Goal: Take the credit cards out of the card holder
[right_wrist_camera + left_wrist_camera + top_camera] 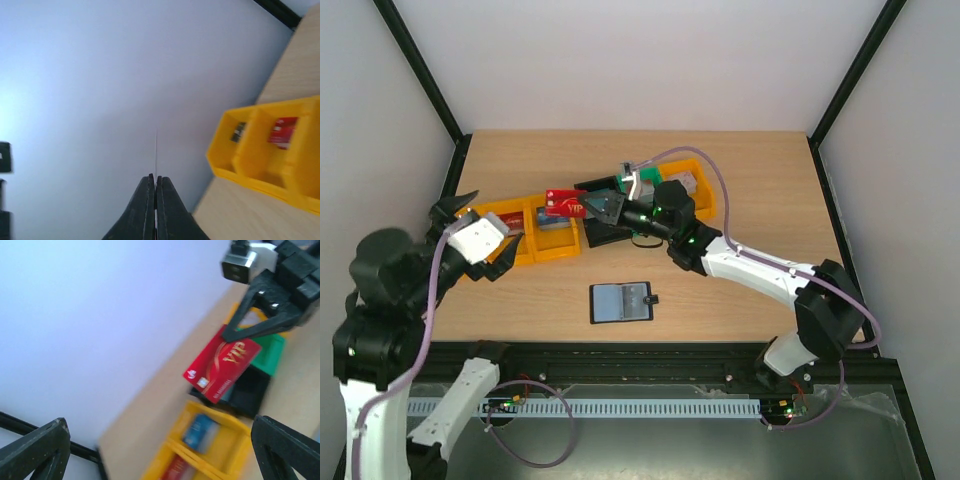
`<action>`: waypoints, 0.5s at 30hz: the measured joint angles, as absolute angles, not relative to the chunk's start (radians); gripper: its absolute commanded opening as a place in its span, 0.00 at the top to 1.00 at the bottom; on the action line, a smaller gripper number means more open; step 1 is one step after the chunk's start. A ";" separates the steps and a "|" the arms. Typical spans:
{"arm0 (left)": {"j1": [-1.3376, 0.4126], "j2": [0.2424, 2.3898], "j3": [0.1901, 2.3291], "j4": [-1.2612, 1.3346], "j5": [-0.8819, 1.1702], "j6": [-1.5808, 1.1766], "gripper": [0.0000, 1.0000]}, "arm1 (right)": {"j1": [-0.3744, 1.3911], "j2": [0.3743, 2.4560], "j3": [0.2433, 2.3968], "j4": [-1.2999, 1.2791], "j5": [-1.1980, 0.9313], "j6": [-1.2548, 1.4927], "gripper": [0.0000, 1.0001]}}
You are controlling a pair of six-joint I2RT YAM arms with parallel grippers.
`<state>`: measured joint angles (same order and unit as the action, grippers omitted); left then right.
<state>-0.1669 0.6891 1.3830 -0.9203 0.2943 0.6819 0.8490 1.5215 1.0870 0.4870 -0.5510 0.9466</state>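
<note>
Top external view is showing the red card point(563, 203) being held in the air over the row of bins, well apart from the card holder point(620, 301), which is lying open and flat on the worktop point(750, 200) near the front edge. The right jaws are pinching the card by one end; in the right wrist view they are pressing together on its thin edge. The left jaws are standing spread wide with nothing between them, hovering by the left end of the yellow bins point(560, 253). So one card is looking freed from the holder but is not yet set down. Whether more cards are sitting in the blue-grey pockets is too small to tell, and the left wrist view is blurring what is lying in the bins.
</note>
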 measured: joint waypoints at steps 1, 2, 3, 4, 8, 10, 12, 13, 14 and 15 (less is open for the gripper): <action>-0.167 0.651 1.352 -0.875 0.273 0.704 0.01 | 0.855 1.525 1.077 0.535 -0.536 0.997 0.98; -0.167 0.612 1.307 -0.817 0.256 0.738 0.01 | 0.861 1.528 1.069 0.581 -0.521 1.039 0.99; -0.164 0.575 1.253 -0.756 0.249 0.786 0.01 | 0.869 1.531 1.066 0.619 -0.507 1.076 0.98; -0.162 0.545 1.199 -0.706 0.252 0.836 0.01 | 0.877 1.535 1.065 0.652 -0.492 1.111 0.98; -0.156 0.410 0.935 -0.509 0.313 1.145 0.01 | 0.903 1.538 1.062 0.744 -0.446 1.198 0.98; -0.156 0.330 0.788 -0.410 0.378 1.359 0.01 | 0.912 1.538 1.058 0.775 -0.432 1.224 0.98; -0.156 0.311 0.745 -0.358 0.404 1.441 0.02 | 0.918 1.538 1.055 0.793 -0.426 1.243 0.98; -0.156 0.296 0.706 -0.301 0.421 1.508 0.04 | 0.921 1.539 1.055 0.800 -0.422 1.252 0.98; -0.156 0.284 0.665 -0.244 0.435 1.574 0.05 | 0.923 1.539 1.055 0.804 -0.419 1.258 0.98; -0.156 0.278 0.630 -0.193 0.446 1.629 0.06 | 0.926 1.539 1.055 0.808 -0.418 1.263 0.98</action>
